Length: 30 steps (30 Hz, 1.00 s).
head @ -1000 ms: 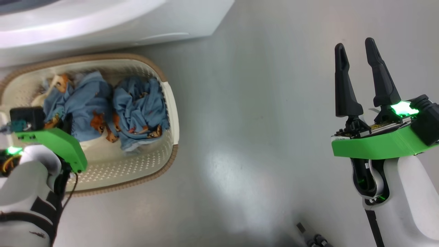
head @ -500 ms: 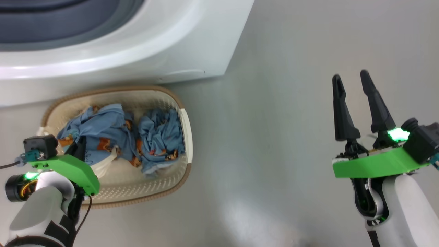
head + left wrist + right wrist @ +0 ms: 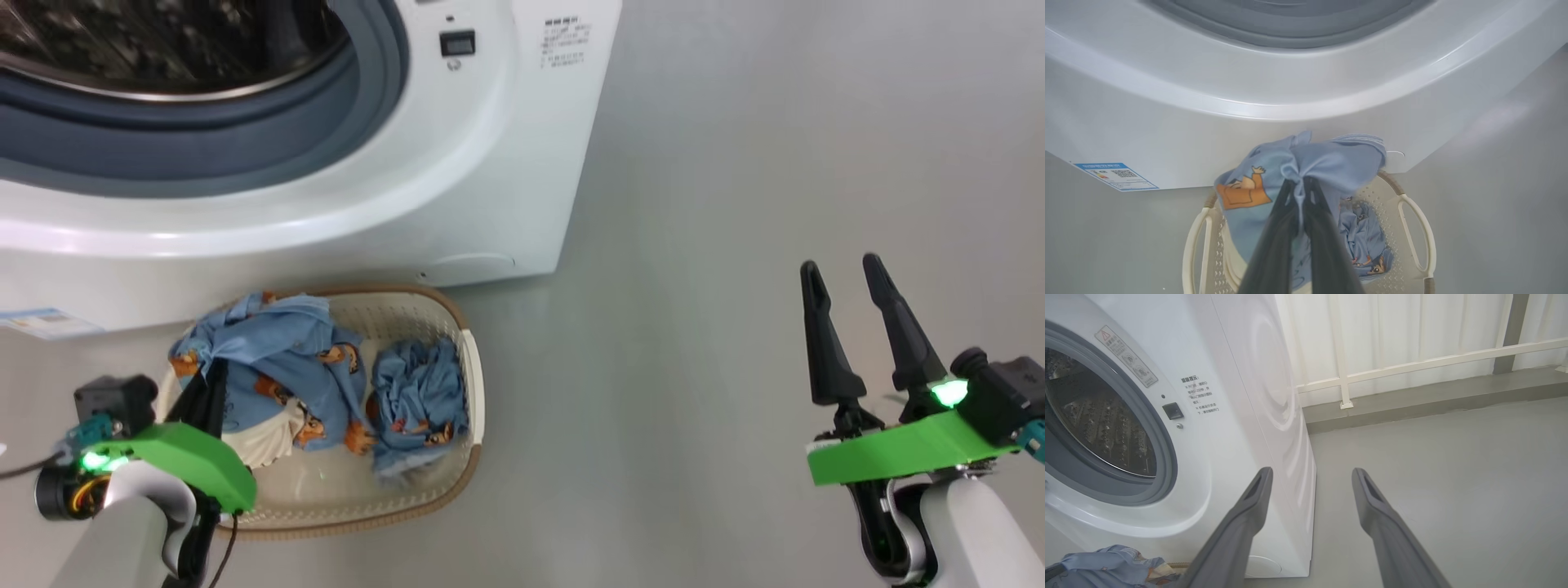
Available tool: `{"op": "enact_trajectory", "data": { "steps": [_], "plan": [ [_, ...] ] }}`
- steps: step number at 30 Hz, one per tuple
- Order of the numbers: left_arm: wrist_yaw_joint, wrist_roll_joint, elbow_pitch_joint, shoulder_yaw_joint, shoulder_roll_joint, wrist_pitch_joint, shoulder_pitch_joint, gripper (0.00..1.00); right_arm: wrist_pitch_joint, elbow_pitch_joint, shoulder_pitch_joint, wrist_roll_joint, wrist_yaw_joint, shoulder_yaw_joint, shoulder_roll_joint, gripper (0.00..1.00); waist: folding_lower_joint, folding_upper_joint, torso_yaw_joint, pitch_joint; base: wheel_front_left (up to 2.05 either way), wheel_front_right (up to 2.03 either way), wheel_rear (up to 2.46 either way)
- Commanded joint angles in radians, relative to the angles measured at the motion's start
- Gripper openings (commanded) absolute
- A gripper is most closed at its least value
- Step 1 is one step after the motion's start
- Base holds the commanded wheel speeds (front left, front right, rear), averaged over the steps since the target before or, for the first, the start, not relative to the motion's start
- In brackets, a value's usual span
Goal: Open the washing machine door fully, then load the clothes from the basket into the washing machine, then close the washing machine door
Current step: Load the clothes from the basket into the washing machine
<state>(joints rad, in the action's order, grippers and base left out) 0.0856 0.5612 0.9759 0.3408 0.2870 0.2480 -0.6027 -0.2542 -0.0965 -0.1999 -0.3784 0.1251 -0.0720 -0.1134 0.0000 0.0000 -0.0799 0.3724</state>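
Note:
The white washing machine (image 3: 490, 204) stands at the top left, its steel drum (image 3: 163, 41) open to view; the washing machine door is out of view. In front of it on the floor sits the cream basket (image 3: 476, 392). My left gripper (image 3: 216, 367) is shut on one of the clothes, a light blue garment (image 3: 286, 343) bunched at its fingertips and raised above the basket. In the left wrist view, this garment (image 3: 1331, 163) hangs from my left gripper (image 3: 1299, 181). A second blue garment (image 3: 420, 400) lies in the basket. My right gripper (image 3: 841, 273) stands open and empty over the floor on the right.
Bare grey floor (image 3: 718, 204) stretches to the right of the machine. A blue label (image 3: 41, 322) sticks to the machine's lower front. In the right wrist view a low white railing (image 3: 1412, 365) and a raised ledge run behind the machine's side.
The head camera has tilted up, bringing the drum opening into view. My left gripper has risen out of the basket with the blue garment in it. The right gripper stays open.

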Motion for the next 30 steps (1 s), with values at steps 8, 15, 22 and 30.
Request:
{"op": "enact_trajectory", "data": {
  "steps": [8,15,22,30],
  "plan": [
    [-0.010,-0.080,-0.181,-0.132,0.028,0.014,0.128,0.00,-0.008,0.011,0.067,-0.016,0.006,-0.015,-0.023,1.00,0.0000,0.0000,0.025,-0.137,0.00,0.00,0.00],
    [-0.009,-0.134,-0.329,-0.213,0.018,0.014,0.236,0.00,-0.008,0.003,0.100,-0.018,0.006,-0.012,-0.035,1.00,0.0000,0.0000,0.033,-0.190,0.00,0.00,0.00],
    [-0.005,-0.166,-0.449,-0.268,0.000,0.014,0.316,0.00,-0.008,0.002,0.128,-0.019,0.006,-0.003,-0.046,1.00,0.0000,0.0000,0.046,-0.228,0.00,0.00,0.00],
    [-0.005,-0.196,-0.588,-0.322,-0.015,0.014,0.418,0.00,-0.008,0.001,0.175,-0.019,0.006,0.016,-0.052,1.00,0.0000,0.0000,0.066,-0.281,0.00,0.00,0.00]
  ]
}}
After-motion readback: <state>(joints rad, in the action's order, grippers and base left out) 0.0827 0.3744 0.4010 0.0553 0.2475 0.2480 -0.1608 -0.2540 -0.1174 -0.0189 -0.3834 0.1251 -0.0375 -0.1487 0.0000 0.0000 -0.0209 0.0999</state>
